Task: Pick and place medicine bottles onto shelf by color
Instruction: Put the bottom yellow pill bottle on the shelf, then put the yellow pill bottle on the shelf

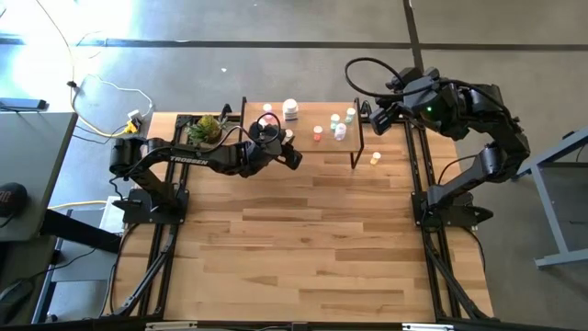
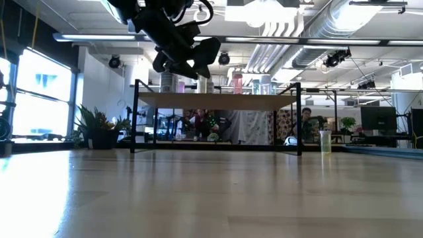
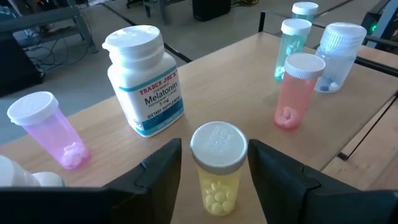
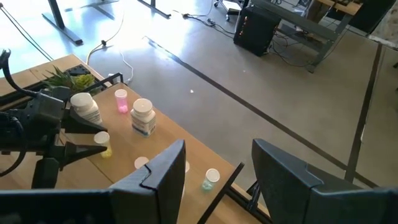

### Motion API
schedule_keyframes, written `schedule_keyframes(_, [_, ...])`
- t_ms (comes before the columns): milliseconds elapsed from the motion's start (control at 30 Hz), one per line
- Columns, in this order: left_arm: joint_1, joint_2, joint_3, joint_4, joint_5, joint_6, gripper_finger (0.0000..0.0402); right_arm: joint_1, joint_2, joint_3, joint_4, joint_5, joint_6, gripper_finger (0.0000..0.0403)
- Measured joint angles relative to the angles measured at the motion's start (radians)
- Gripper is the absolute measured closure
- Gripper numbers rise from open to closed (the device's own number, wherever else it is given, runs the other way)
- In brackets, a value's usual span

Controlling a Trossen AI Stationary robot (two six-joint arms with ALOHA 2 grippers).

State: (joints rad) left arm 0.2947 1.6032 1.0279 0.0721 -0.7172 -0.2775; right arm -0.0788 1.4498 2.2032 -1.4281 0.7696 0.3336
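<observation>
The shelf (image 1: 308, 150) stands at the table's far middle and carries several bottles. My left gripper (image 1: 290, 150) is open over the shelf's near left part. Its fingers stand on either side of a small yellow bottle with a white cap (image 3: 217, 168), which stands upright on the shelf board. Beyond it stand a white Melatonin bottle (image 3: 144, 81), a pink bottle (image 3: 46, 130), a salmon bottle (image 3: 297, 90), a green bottle (image 3: 292, 40) and a clear bottle (image 3: 339, 56). My right gripper (image 1: 375, 118) is open and empty, raised by the shelf's far right corner.
Another yellow bottle (image 1: 375, 159) stands on the table just right of the shelf. A leafy plant (image 1: 204, 129) sits at the table's far left. The wide near part of the tabletop (image 1: 303, 248) is bare wood. People and desks show in the room behind.
</observation>
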Motion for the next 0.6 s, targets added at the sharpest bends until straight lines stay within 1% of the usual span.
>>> schedule_keyframes(233, [0.0, 0.0, 0.02, 0.015, -0.004, 0.012, 0.022, 0.0, 0.0, 0.0, -0.005, 0.0, -0.001, 0.0226])
schedule_keyframes(467, [0.0, 0.0, 0.072, 0.014, -0.055, 0.096, 0.022, 0.0, 0.0, 0.0, -0.008, 0.0, -0.002, 0.0226])
schedule_keyframes(600, [0.0, 0.0, 0.108, 0.008, -0.056, 0.147, 0.022, 0.0, 0.0, 0.0, -0.024, -0.005, 0.001, 0.0226])
